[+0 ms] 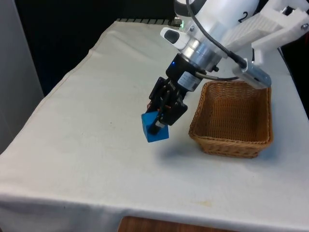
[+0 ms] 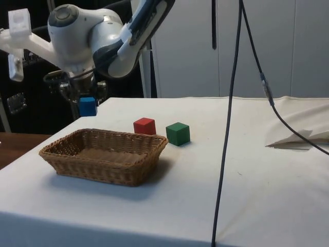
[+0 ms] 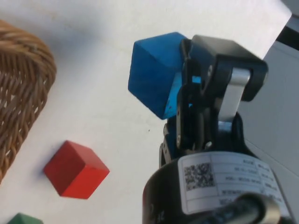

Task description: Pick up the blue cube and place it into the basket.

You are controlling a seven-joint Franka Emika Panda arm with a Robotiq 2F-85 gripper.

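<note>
My gripper point(image 1: 158, 124) is shut on the blue cube point(image 1: 151, 133) and holds it tilted in the air above the white cloth. It hangs just off the front view's left of the wicker basket point(image 1: 231, 145), a little above the rim's height. In the side view the blue cube point(image 2: 88, 106) hangs under the gripper point(image 2: 85, 96), beyond the far end of the basket point(image 2: 103, 167). The basket has nothing in it. In the wrist view the blue cube point(image 3: 152, 74) sits between the black fingers point(image 3: 198, 88), with the basket's rim point(image 3: 21, 88) off to one side.
A red cube point(image 2: 144, 126) and a green cube point(image 2: 178, 133) stand on the cloth just past the basket; the red cube point(image 3: 75, 170) lies below the gripper in the wrist view. A black cable point(image 2: 226, 134) hangs in front of the side view. Folded white cloth point(image 2: 300, 136) lies at the side.
</note>
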